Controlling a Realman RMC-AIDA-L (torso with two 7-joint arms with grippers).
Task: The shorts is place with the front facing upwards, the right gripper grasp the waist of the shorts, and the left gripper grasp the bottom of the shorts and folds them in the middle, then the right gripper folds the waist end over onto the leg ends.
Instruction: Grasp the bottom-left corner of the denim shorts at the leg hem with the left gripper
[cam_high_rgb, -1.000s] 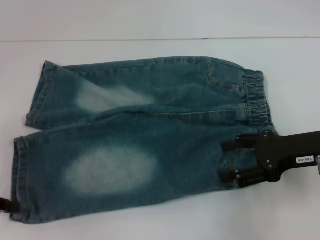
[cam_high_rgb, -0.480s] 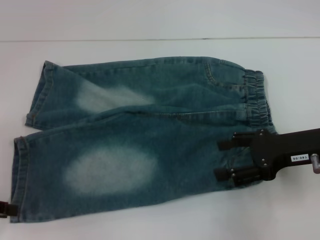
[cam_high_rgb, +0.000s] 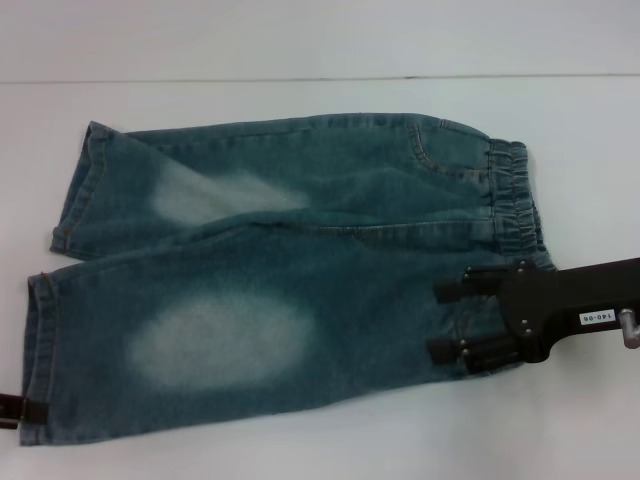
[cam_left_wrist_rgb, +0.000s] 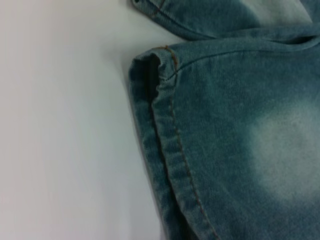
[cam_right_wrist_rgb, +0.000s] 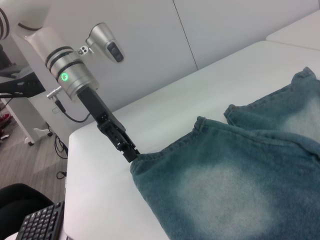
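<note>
The blue denim shorts (cam_high_rgb: 300, 270) lie flat on the white table, front up, with the elastic waist (cam_high_rgb: 515, 200) to the right and both leg hems (cam_high_rgb: 40, 340) to the left. My right gripper (cam_high_rgb: 445, 320) hovers open over the nearer part of the waist end, its two black fingers (cam_high_rgb: 455, 288) spread apart and pointing toward the legs. My left gripper (cam_high_rgb: 18, 410) sits at the outer corner of the nearer leg hem. The right wrist view shows the left gripper (cam_right_wrist_rgb: 131, 154) touching that hem corner. The hem (cam_left_wrist_rgb: 165, 150) shows in the left wrist view.
The white table (cam_high_rgb: 300, 450) extends around the shorts, with its far edge (cam_high_rgb: 300, 78) behind them. In the right wrist view the table's end lies just past the left arm (cam_right_wrist_rgb: 75, 75), and a keyboard (cam_right_wrist_rgb: 37, 222) sits below it.
My right gripper has slid a little toward the legs and the near edge over the waist. My left gripper has stayed at the hem corner, shifting only slightly.
</note>
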